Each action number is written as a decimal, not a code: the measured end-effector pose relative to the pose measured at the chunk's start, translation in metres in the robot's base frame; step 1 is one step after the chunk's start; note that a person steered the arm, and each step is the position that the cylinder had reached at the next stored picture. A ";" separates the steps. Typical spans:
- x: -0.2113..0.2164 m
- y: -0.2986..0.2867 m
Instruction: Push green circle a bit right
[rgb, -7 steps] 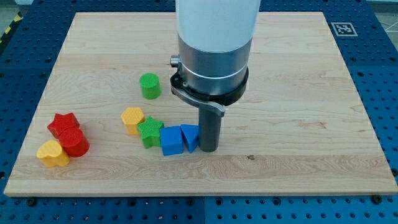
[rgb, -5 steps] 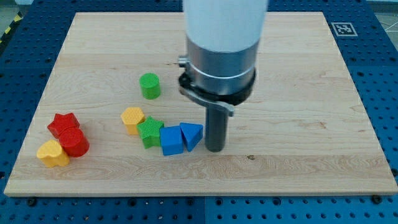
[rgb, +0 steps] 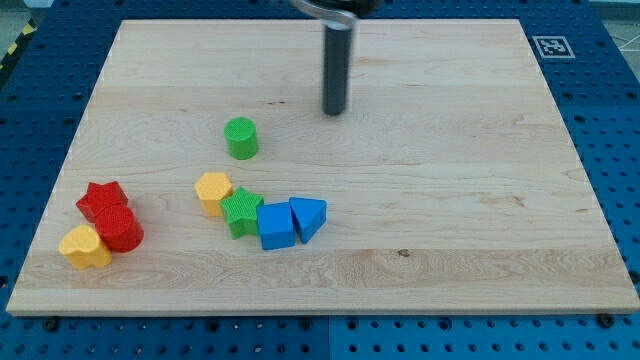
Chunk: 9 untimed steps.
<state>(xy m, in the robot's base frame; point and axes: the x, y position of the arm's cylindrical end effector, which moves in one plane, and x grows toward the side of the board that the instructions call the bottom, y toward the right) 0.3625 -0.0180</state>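
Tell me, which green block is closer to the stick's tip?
The green circle. It sits alone, just left of and below my tip. The green star is farther down, touching the blue cube.

Bystander blocks on the wooden board (rgb: 480, 200), all lying toward the view's bottom from my tip (rgb: 334, 112).

Below and left of my tip I see a chain of four blocks, each touching the next: a yellow block (rgb: 212, 190), a green star (rgb: 241, 211), a blue cube (rgb: 275, 225) and a blue triangle (rgb: 309, 217), the last being nearest under the tip. Much farther left of it, a red star (rgb: 101, 198), a red cylinder (rgb: 121, 228) and a yellow heart (rgb: 85, 246) huddle together. Well right of my tip, a printed marker (rgb: 552, 46) sits on the blue surface just off the board's corner.
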 end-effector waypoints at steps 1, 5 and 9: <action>0.005 -0.069; 0.054 -0.124; 0.056 -0.055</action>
